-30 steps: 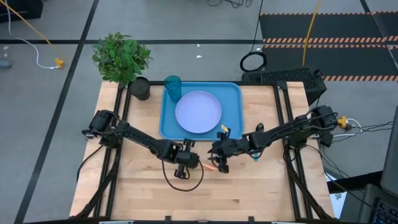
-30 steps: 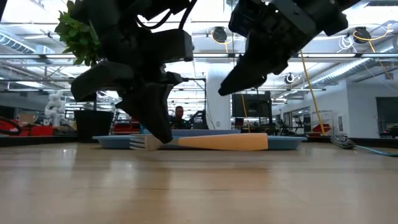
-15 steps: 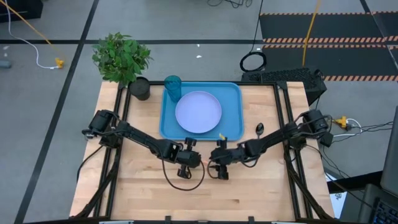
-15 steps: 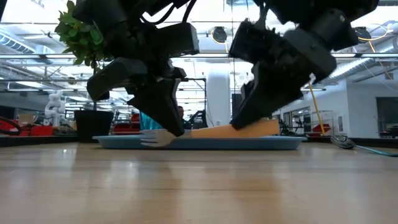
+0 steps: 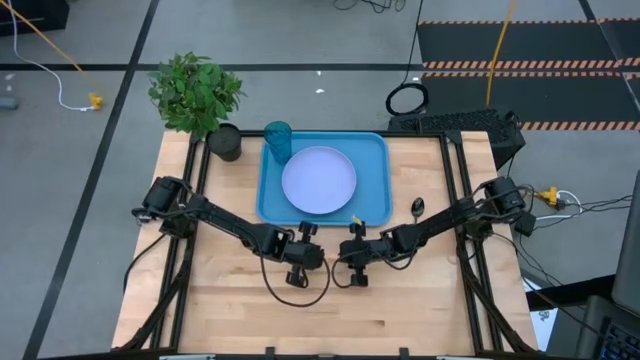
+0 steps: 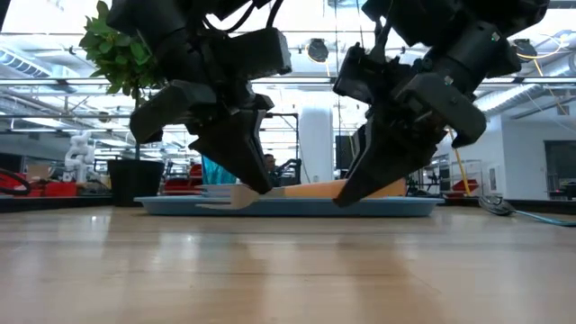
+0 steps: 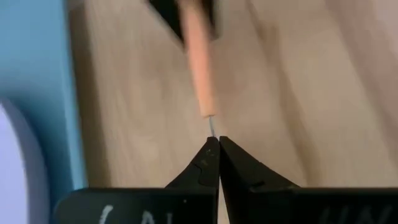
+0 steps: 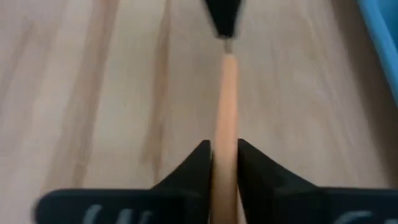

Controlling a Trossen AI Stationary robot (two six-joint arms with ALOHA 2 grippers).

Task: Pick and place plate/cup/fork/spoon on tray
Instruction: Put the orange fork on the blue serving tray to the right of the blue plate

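Note:
The fork, with its silver head and orange handle, hangs just above the wooden table, near the tray's front edge. My left gripper is shut at its head end. My right gripper is shut on its handle. The pale plate lies flat on the blue tray. The teal cup stands upright in the tray's far left corner. The spoon lies on the table right of the tray, with only its bowl showing past my right arm. My left gripper pinches the fork's thin metal neck between its fingertips, just beyond the orange handle. The fingers slant down from the table's left and lie in line with the fork. The fork hangs roughly level, a little above the table. My right gripper pinches the orange handle between its two fingers, which slant down from the table's right and lie in line with the fork. The handle runs out from between them toward my left gripper. How far back the handle reaches does not show.
A green plant in a dark pot stands at the table's far left corner, beside the tray. Bare wood lies in front of both grippers, toward the near edge. A dark cable loops below my left wrist.
My right gripper has come down and toward the near edge onto the fork's handle. That move has uncovered the spoon's bowl. The fork lay on the table before. It has risen a little with my left gripper, and its handle end is now slightly higher.

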